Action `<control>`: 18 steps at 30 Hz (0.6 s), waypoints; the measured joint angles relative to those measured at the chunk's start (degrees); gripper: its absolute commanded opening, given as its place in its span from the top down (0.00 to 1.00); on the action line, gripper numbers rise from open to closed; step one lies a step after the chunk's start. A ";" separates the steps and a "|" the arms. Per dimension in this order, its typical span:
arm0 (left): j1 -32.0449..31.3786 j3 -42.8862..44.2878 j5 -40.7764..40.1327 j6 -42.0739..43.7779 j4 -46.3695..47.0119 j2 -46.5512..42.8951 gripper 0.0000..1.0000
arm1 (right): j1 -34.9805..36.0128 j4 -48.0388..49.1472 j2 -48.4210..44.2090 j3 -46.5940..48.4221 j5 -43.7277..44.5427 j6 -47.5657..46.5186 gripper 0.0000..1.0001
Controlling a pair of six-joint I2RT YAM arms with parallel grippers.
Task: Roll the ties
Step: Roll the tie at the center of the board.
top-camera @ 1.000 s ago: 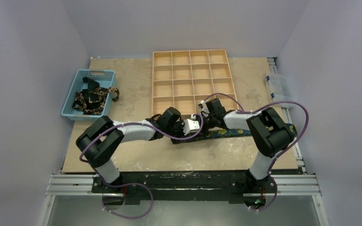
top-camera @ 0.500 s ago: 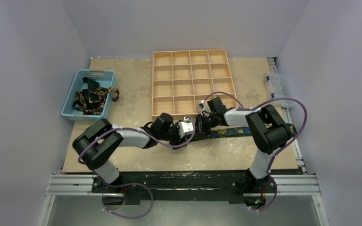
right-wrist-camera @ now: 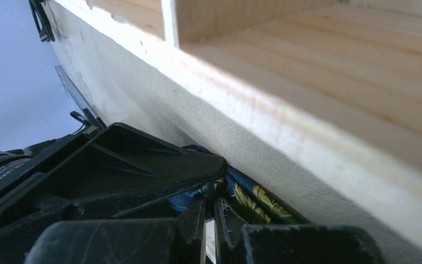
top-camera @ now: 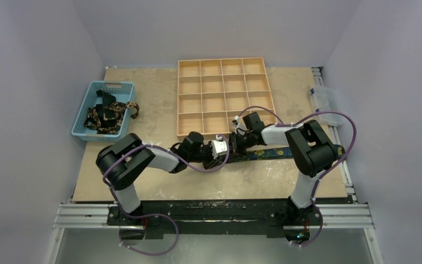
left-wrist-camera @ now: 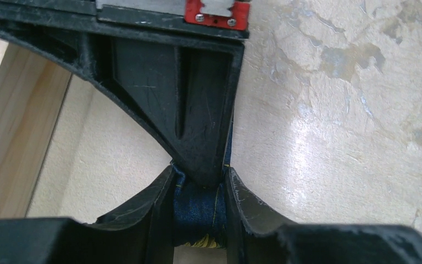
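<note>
Down on the mottled beige counter (top-camera: pixel 143 115), the left gripper (left-wrist-camera: pixel 199 181) and right gripper (right-wrist-camera: pixel 209 201) meet nose to nose just in front of the pale wooden tray (top-camera: pixel 221 94) with its grid of square compartments. The tie (top-camera: pixel 286 152) runs out flat to the right behind them, a long narrow strip of navy fabric flecked with gold. In the left wrist view it's tight: the scuffed black plastic fingers (left-wrist-camera: pixel 154 209) are clamped on a small fat roll (left-wrist-camera: pixel 198 217) of dark blue cloth with yellow showing at its lower edge. A wedge-shaped black tip of the other gripper presses down onto the top of that roll. Over on the right wrist camera, the right fingers (right-wrist-camera: pixel 192 220) are drawn almost together with only a thin slit between them. Their tips are buried among blue folds with gold leaf print, a strip of bare counter away from the tray's smooth outer wall. Whether they actually pinch any cloth is hard to say from that angle. Only the overhead view shows the rest: a light blue slotted plastic basket (top-camera: pixel 83 113) at the far left of the counter, with the other ties (top-camera: pixel 109 114) heaped loosely inside.
</note>
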 measured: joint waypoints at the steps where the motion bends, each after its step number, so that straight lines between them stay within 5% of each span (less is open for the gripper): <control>1: 0.00 0.20 0.42 0.33 -0.39 0.02 0.83 | -0.11 -0.04 -0.09 0.04 0.07 -0.07 1.00; 4: -0.09 1.64 1.18 1.84 -3.65 -0.26 0.83 | -0.33 -0.72 -0.87 0.07 0.61 0.42 0.96; 9: -0.39 4.31 1.01 4.35 -13.22 -2.29 0.82 | 0.04 -4.04 -3.74 0.04 3.19 1.05 0.67; 18: -0.07 6.47 0.52 6.16 -22.73 -4.24 0.79 | 0.66 -4.72 -6.64 0.04 4.13 2.67 0.63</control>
